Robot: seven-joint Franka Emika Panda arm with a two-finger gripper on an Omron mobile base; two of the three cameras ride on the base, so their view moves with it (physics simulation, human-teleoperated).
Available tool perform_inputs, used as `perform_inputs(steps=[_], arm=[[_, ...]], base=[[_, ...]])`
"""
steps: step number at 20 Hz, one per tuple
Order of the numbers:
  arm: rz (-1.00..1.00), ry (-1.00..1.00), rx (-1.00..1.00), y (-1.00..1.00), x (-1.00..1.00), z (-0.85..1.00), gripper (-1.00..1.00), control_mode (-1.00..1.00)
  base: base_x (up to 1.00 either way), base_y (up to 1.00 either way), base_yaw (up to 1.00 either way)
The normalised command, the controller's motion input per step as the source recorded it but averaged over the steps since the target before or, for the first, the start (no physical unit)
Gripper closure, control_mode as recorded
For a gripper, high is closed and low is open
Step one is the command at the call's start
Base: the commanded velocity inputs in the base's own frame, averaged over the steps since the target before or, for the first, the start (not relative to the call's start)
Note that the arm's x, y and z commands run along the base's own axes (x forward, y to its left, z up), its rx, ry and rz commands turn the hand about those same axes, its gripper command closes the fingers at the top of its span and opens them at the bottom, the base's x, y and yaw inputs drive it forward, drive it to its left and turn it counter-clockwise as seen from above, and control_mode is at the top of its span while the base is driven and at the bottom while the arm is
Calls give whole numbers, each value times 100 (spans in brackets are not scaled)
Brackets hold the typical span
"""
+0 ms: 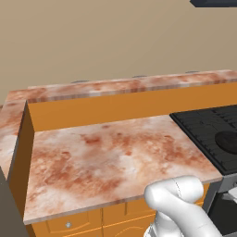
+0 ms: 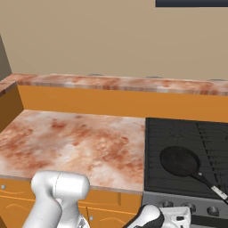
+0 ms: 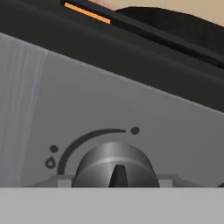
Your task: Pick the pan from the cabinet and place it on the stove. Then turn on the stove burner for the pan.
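Observation:
The black pan (image 2: 179, 161) lies on the stove (image 2: 187, 129) over a front burner, its long handle pointing to the front right. Part of the pan (image 1: 227, 141) shows at the right edge of the left base view, on the stove (image 1: 206, 125). My hand (image 2: 171, 217) is low against the stove's grey front panel. In the hand view my gripper (image 3: 116, 180) sits around a round grey stove knob (image 3: 114, 164). A fingertip (image 3: 63, 180) presses on each side of the knob. An arc with dots is printed above the knob. The cabinet is in view below the counter.
A reddish marbled countertop (image 2: 71, 138) stretches left of the stove, with a raised orange-backed ledge (image 2: 111, 84) behind it. Wooden drawer fronts (image 1: 69, 224) run below the counter edge. More knobs (image 2: 213, 209) line the stove front.

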Motion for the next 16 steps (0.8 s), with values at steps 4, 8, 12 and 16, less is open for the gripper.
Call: perform_inputs(steps=[4, 8, 12, 16], arm=[[2, 0, -32, 0, -6, 5, 100, -100], [1, 0, -34, 0, -9, 6, 100, -100], [1, 0, -35, 0, -12, 3, 100, -100], [2, 0, -36, 0, -11, 2, 100, -100]], base=[[0, 0, 0], [0, 0, 0], [0, 0, 0], [0, 0, 0]])
